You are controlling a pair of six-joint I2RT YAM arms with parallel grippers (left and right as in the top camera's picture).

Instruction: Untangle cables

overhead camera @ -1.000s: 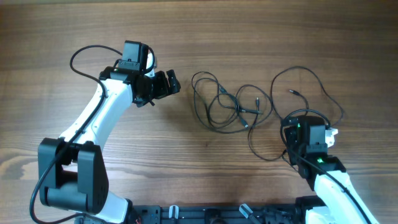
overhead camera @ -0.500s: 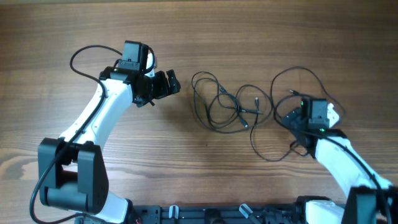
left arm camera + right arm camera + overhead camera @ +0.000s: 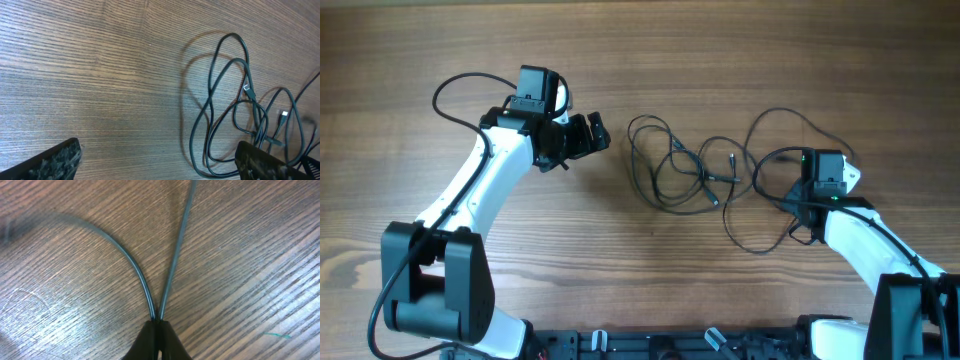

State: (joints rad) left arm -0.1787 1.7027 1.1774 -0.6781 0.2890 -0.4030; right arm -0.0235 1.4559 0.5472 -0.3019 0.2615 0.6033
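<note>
We see the cables [image 3: 692, 172] lying on the wooden table [image 3: 410, 40] between our two arms. They form a loose tangle of thin black loops near the middle, with longer strands sweeping out to the right in a wide arc and down toward the near edge. Our left gripper [image 3: 592, 135] hangs just left of the tangle, apart from it, with its jaws spread wide and nothing between them. In the left wrist view its dark fingers [image 3: 55, 160] sit at the bottom corners, and the loops lie ahead and to the right. A small pale plug tip [image 3: 247, 89] shows among the crossings there. Our right gripper [image 3: 788, 197] is at the right-hand end of the cables, where the long strands run past. The right wrist view shows its jaws pinched tight on the cables. Two strands [image 3: 130, 265] come out of the closed tips side by side, touching there. One bends away to the left and the other runs almost straight up and out of view. We cannot tell whether they are one cord folded over or two separate cords.
</note>
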